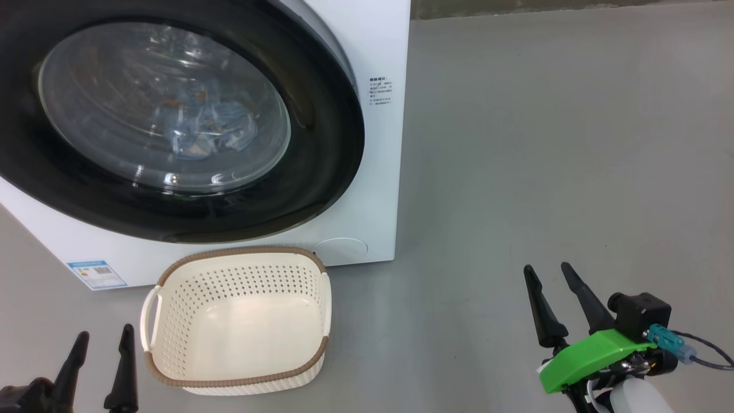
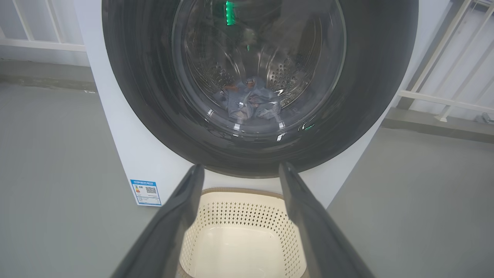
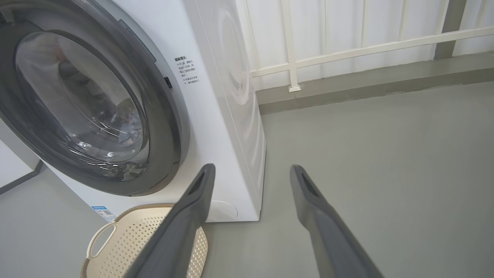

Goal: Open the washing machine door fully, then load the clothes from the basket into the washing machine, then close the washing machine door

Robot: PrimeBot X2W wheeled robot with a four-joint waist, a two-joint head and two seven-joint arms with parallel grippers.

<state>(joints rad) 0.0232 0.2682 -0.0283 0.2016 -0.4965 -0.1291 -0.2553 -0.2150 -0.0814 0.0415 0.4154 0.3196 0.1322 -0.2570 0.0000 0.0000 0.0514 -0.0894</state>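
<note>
Washing machine door (image 1: 172,115): round, glossy black rim, bulging glass; lies flat against the front of the washing machine (image 1: 378,172), seemingly shut. No long axis, being round; its face is turned toward the robot.
Clothes (image 1: 206,129): light blue bundle, seen through the glass, low in the steel drum.
Basket (image 1: 238,251): cream, brown rim, empty; on the floor just before the machine, below the door.
Left gripper (image 1: 106,332): fingers spread, holding nothing; beside the basket's left handle, the door ahead and above it.
Right gripper (image 1: 547,269): fingers spread, holding nothing; well off to the right over bare floor, the door ahead and to its left.
Judgement: all three steps look done. Should the door need a last push, the left arm is nearer.
</note>
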